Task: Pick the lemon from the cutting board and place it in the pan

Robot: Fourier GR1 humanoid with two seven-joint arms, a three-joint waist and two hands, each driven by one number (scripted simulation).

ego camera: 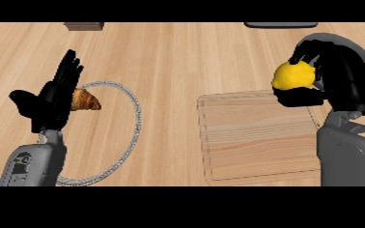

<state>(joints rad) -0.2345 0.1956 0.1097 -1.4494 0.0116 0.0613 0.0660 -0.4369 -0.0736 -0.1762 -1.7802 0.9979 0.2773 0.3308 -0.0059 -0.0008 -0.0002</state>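
Lemon (294,75) first, from the head view: it sits in my right hand (333,77), over the far right corner of the cutting board (257,140), and looks to be off the wood. My fingers (305,52) curl over its top and my thumb tucks under it, pinching it between them. I judge it light and firm, with a rounded, waxy rind that could slip or roll, so the hold belongs across its widest middle, as it seems to be now. The pan (134,111) lies well apart on the left of the bench (178,53), with a croissant (87,100) inside; the bare part is where I would set the fruit. My left hand (53,96) rests open by the pan's left side, fingers straight and spread.
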